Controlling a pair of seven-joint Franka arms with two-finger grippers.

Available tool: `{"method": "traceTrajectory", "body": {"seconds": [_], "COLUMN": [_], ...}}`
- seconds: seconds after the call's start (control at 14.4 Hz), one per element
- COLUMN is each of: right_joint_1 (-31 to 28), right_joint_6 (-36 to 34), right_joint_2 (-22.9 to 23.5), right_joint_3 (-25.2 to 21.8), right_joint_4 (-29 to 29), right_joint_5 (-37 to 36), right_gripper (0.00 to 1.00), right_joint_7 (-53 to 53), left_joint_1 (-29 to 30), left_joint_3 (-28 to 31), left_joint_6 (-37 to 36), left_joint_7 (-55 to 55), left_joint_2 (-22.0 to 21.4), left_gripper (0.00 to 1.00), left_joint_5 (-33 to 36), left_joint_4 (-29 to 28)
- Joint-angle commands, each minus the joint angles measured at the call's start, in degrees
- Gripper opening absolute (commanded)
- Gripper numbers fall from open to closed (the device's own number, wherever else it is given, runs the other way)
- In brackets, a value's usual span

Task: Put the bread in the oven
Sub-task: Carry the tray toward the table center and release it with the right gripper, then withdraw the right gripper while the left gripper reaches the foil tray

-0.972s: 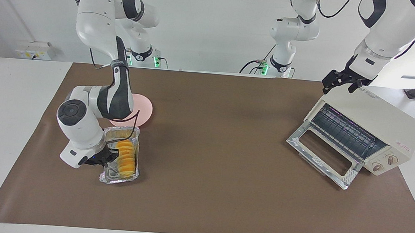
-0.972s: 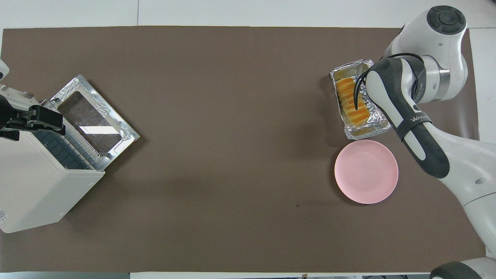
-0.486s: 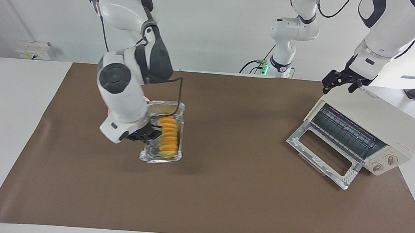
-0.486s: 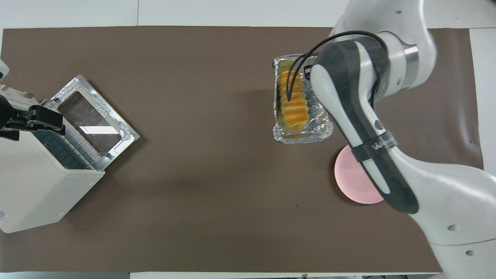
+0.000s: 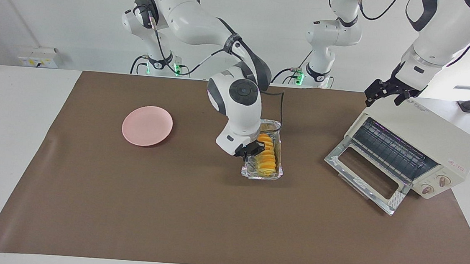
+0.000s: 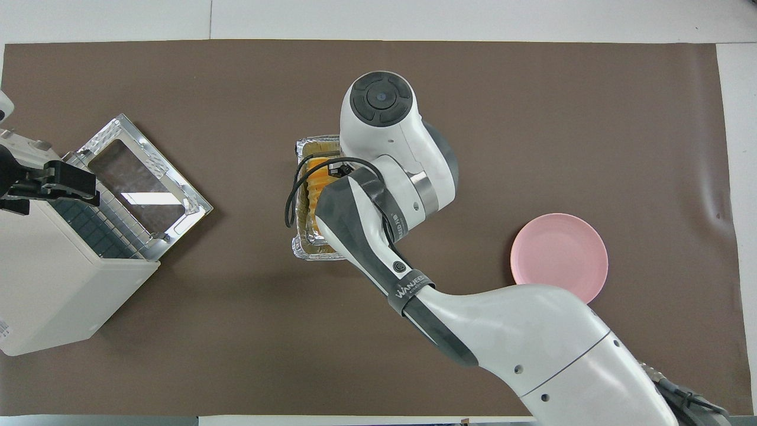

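Note:
The bread (image 5: 266, 156), a ridged golden-yellow loaf, lies in a crinkled foil tray (image 5: 273, 175). My right gripper (image 5: 251, 151) is shut on the tray's rim and holds it low over the middle of the mat. In the overhead view my right arm covers most of the tray (image 6: 307, 145) and the bread (image 6: 312, 168). The cream-white oven (image 5: 427, 134) stands at the left arm's end of the table with its glass door (image 5: 365, 176) dropped open and its rack showing. My left gripper (image 5: 384, 97) waits open over the oven's top edge (image 6: 77, 183).
A round pink plate (image 5: 148, 119) lies on the brown mat toward the right arm's end (image 6: 559, 257). The open oven door (image 6: 145, 189) juts out toward the tray. A black stand (image 5: 469, 106) is beside the oven.
My right arm has lifted the tray with the bread from beside the pink plate and carried it to the middle of the mat, toward the oven. The left arm has not moved.

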Motion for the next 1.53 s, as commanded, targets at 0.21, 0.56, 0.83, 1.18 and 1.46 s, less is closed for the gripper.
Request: {"method": "traceTrajectory", "body": {"seconds": [0.21,0.56,0.83,1.18,1.46], "right_joint_1": [0.9,-3.0,-11.7,-21.4,-26.9], "right_joint_6": [5.7,-6.2,-15.1,-20.6,-28.0], "right_joint_2": [-4.6,-8.2,-14.7,-21.2,-28.8], "right_joint_3": [-0.5,-1.4,-2.3,-3.1,-3.1], "right_joint_4": [-9.8,-4.1,-3.0,-3.7,-6.7], "right_joint_5": [-0.6,-0.3,-0.8,-6.4,-6.2], "right_gripper": [0.99,1.0,1.0,1.0,1.0], "right_joint_7": [2.6,4.8,-7.8,-22.7,-32.3], "left_joint_1": [0.9,0.9,-0.8,-11.1,-25.0], "left_joint_3": [-0.5,-0.5,-0.8,-0.8,-0.7], "left_joint_6": [-0.5,-0.5,-0.1,9.1,21.3], "left_joint_7": [0.2,0.2,0.5,-2.9,-18.1], "left_joint_2": [-1.4,-1.4,-1.4,1.6,15.1], "left_gripper": [1.0,1.0,1.0,1.0,1.0], "left_joint_5": [-0.7,-0.7,-0.8,-5.6,-5.7], "left_joint_4": [-1.1,-1.1,-1.1,-1.9,2.4]}}
